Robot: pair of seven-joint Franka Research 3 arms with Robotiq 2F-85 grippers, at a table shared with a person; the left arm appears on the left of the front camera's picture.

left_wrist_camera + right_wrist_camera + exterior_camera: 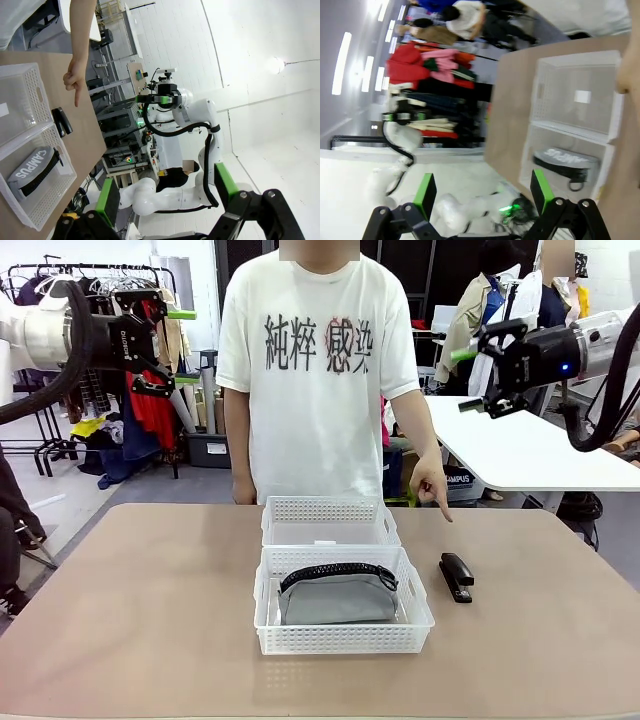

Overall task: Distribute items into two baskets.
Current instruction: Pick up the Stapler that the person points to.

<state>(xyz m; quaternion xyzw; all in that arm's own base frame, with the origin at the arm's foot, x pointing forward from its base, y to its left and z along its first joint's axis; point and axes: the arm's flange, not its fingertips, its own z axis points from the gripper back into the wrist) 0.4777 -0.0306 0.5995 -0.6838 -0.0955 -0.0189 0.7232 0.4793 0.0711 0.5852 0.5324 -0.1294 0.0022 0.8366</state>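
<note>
Pouch (338, 600), grey with a black zipper along its top, lies inside the nearer basket (340, 638), far below both grippers and between them in the front view: down and to the right of the left gripper (170, 348), down and to the left of the right gripper (468, 380). Its side reads CAMPUS in the left wrist view. The farther basket (330, 510) stands touching the nearer one on the side away from the grippers, toward the person, and holds nothing but a small white label (324, 542) on its bottom. The black stapler (456, 577) lies on the counter (130, 610) just beside the nearer basket, on the right gripper's side, and in the front view it sits almost straight under that gripper, well apart from it. The person's hand (432, 490) hangs above the counter on the far side of the stapler, with one finger pointing down, near the stapler but not touching it. Both grippers hang high above the counter, well apart from every item. The left gripper's fingers are spread wide with nothing between the green pads, and the right gripper's fingers are likewise spread and empty. In the left wrist view the right gripper shows far off, straight ahead of the left gripper.
</note>
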